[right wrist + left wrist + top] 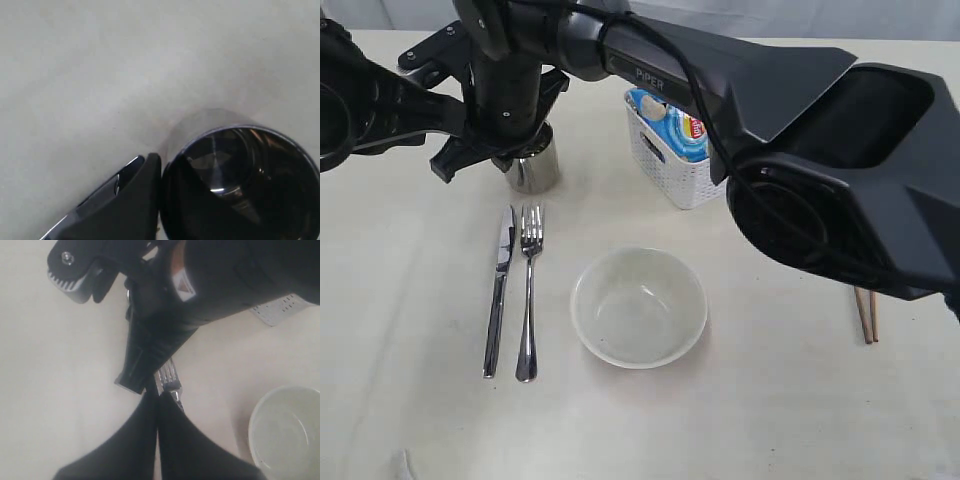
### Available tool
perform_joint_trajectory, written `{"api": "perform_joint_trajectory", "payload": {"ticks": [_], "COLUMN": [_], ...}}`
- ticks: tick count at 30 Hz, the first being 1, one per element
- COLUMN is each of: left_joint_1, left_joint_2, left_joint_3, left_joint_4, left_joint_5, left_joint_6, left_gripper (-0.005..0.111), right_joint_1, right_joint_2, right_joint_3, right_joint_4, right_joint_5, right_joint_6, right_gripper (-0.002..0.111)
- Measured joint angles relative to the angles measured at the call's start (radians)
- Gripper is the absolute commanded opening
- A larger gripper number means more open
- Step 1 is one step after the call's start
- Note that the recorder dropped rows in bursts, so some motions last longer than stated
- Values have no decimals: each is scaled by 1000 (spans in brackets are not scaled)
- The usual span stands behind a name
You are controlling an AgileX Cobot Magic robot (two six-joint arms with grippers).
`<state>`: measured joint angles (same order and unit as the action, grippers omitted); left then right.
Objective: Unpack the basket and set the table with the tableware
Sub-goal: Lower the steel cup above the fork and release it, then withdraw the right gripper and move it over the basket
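Observation:
The shiny steel mug (534, 170) (210, 125) stands on the table (410, 330) behind the knife and fork. My right gripper (525, 152) (162, 172) reaches across to it and is shut on its wall, one finger outside (132, 205) and the other inside. My left gripper (448, 165) (159, 392) hovers just left of the mug, shut and empty. The knife (500, 290) and fork (528, 290) (167, 376) lie side by side, and the cream bowl (638, 307) (287, 432) sits to their right. Two chopsticks (866, 315) lie at the far right. The white basket (670, 165) (280, 310) stands behind the bowl.
A blue snack bag (670, 125) sticks up out of the basket. The right arm's large black body (820, 150) spans the upper right of the exterior view and hides the table beneath it.

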<state>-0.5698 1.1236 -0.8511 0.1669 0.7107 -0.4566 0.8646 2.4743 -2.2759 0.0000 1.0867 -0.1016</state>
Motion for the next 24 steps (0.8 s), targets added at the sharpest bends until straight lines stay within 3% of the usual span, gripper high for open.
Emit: {"api": "perform_joint_trajectory", "payload": {"ticks": [3,7,9,24], "left_joint_1": [0,0,0,0], "left_joint_2": [0,0,0,0], "left_joint_3": [0,0,0,0], "left_joint_4": [0,0,0,0], "left_joint_5": [0,0,0,0], "left_joint_6": [0,0,0,0], "left_gripper": [0,0,0,0], "right_joint_1": [0,0,0,0], "right_joint_2": [0,0,0,-94], "right_joint_3": [0,0,0,0], "right_joint_4": [0,0,0,-89], "right_joint_5": [2,7,10,28], "right_joint_6": [-4,-8,-11,-5], "right_gripper": [7,31,37,37]}}
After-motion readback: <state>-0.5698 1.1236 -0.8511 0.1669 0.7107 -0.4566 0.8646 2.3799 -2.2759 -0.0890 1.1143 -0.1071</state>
